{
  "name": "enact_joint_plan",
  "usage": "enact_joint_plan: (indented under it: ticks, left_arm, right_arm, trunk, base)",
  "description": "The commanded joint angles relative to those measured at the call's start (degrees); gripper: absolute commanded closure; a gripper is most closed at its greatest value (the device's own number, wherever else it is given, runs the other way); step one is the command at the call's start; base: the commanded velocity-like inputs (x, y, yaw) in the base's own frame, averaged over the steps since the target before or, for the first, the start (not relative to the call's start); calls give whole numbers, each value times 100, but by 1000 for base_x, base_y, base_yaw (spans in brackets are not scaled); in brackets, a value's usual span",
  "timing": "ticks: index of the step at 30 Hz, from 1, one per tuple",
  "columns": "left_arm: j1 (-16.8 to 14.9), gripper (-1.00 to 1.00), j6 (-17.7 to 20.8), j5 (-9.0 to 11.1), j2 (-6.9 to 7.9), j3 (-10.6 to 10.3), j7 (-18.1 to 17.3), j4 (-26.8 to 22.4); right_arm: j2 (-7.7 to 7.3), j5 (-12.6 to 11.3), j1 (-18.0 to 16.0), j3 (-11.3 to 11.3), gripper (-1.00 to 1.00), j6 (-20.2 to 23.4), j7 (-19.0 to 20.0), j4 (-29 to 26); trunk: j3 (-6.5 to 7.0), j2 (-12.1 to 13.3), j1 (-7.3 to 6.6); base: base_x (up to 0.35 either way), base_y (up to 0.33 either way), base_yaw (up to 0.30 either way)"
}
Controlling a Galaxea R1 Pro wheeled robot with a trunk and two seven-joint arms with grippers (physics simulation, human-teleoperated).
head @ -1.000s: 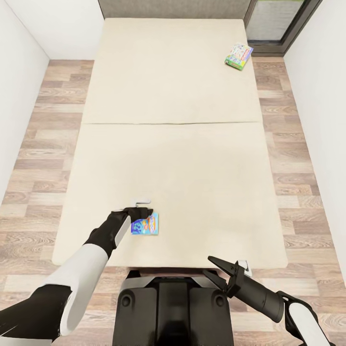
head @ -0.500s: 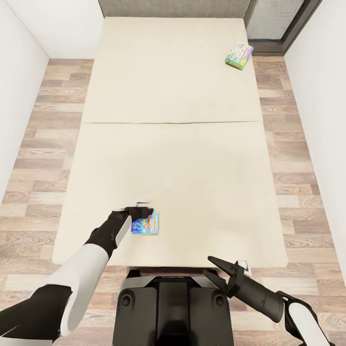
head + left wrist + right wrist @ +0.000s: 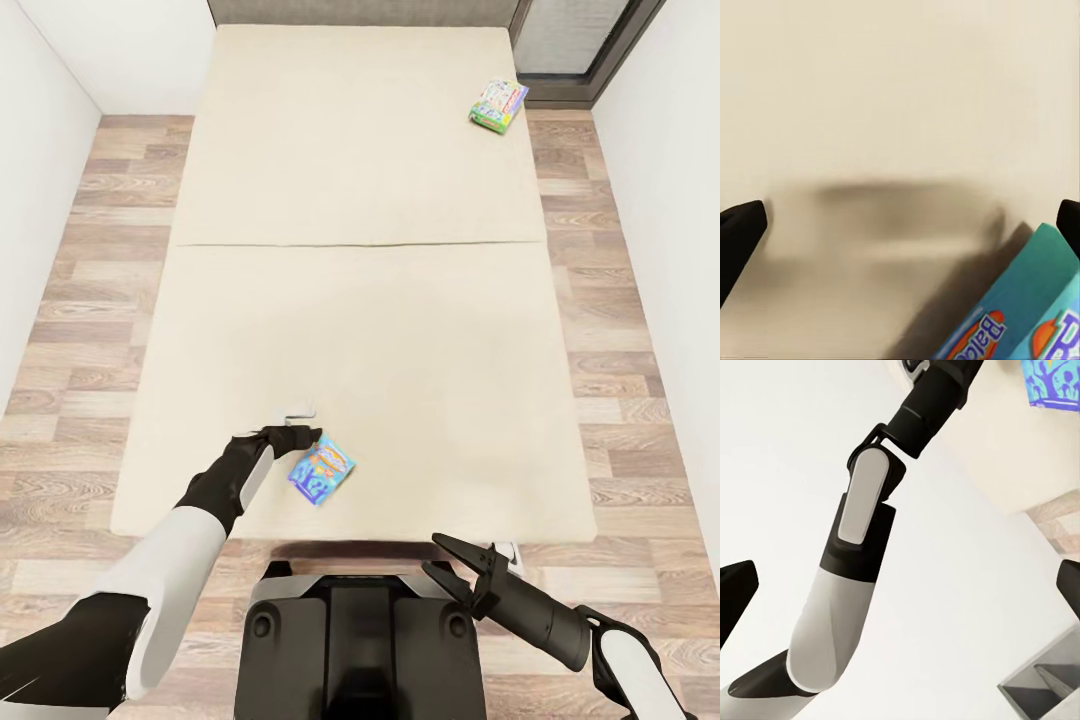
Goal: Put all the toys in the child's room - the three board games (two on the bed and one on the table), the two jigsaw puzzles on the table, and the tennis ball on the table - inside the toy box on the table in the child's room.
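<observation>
Near board game (image 3: pixel 322 469) turned askew, left tool (image 3: pixel 297 428) beside

White-shelled arms, black forearms

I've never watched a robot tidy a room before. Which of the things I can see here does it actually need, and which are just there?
Part of the job:
- blue printed board game box, tilted on the mattress beside the left tool
- pale green and blue board game box, at the far corner
- large beige bed

Just there:
- wood-plank floor
- grey-framed window
- white walls
</observation>
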Motion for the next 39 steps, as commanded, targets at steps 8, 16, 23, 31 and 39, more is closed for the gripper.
enact_joint_plan:
  ticks: [8, 16, 23, 31, 39]
  left_arm:
    - [2, -100, 50, 49, -1, -29, 24, 330]
    - [2, -100, 50, 49, 5, -24, 24, 330]
    - [2, -100, 50, 49, -4, -29, 24, 331]
    - [2, -100, 50, 50, -10, -20, 24, 330]
    - [2, -100, 50, 49, -10, -21, 24, 330]
  right_arm:
    - [0, 55, 3, -6, -100, 13, 51, 0]
    - [0, 55, 3, -6, -100, 10, 51, 0]
    - [0, 60, 1, -2, -100, 10, 51, 0]
    - [0, 72, 1, 2, -100, 10, 51, 0]
    - [0, 73, 3, 3, -100, 10, 32, 0]
  trunk:
    - [-5, -6, 3]
    - [-5, -6, 3]
    - [-5, -6, 3]
    - [-5, -6, 3]
    - [-5, -6, 3]
  base:
    - [-94, 0, 0]
    - [-12, 0, 0]
    - [-1, -50, 0]
    - [0, -185, 0]
    - [-2, -40, 0]
